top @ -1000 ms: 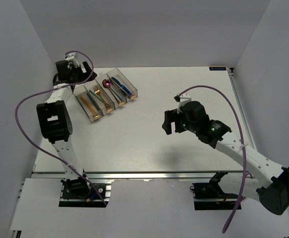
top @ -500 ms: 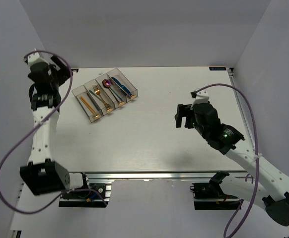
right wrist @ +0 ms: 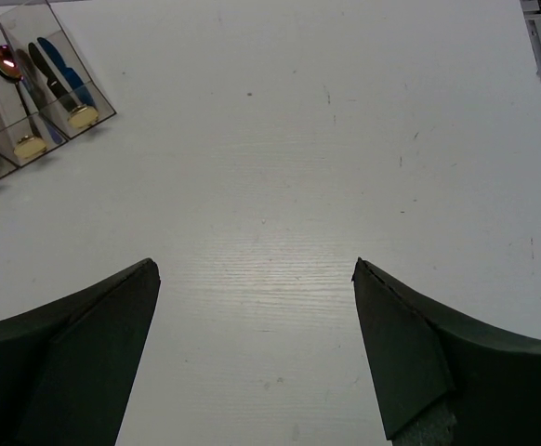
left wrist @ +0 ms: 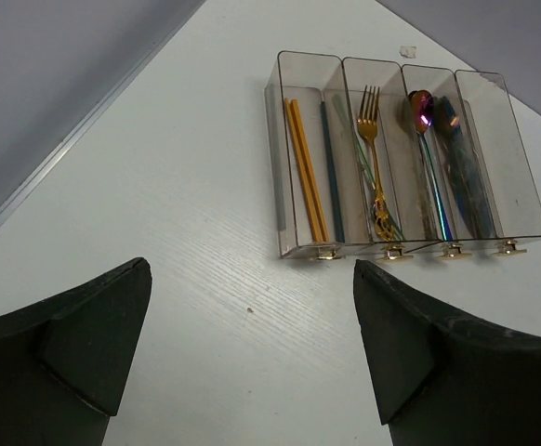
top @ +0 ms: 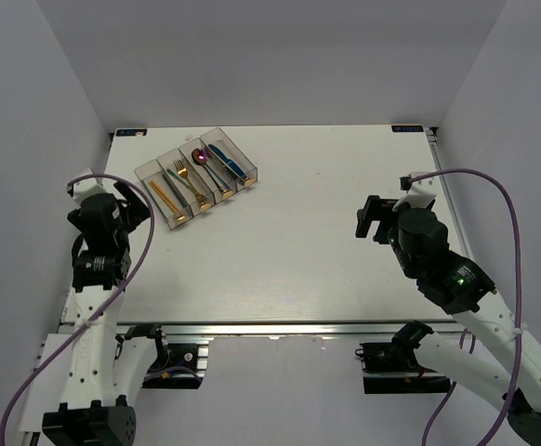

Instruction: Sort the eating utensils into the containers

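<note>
Showing the eating utensils (left wrist: 373,158) lying lengthwise inside the four joined containers (left wrist: 277,167) at the far-left corner of the worktop (top: 289,251), straight ahead of the nearer left gripper (left wrist: 252,269), the right gripper (right wrist: 255,265) well apart, both sets of jaws spread and empty.

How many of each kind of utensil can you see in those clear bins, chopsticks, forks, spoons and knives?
Chopsticks: 3 (two wooden, one dark)
Forks: 1 (gold)
Spoons: 1 (purple-gold)
Knives: 2 (blue, black)
Total: 7 visible; overlapping pieces may hide more.
</note>
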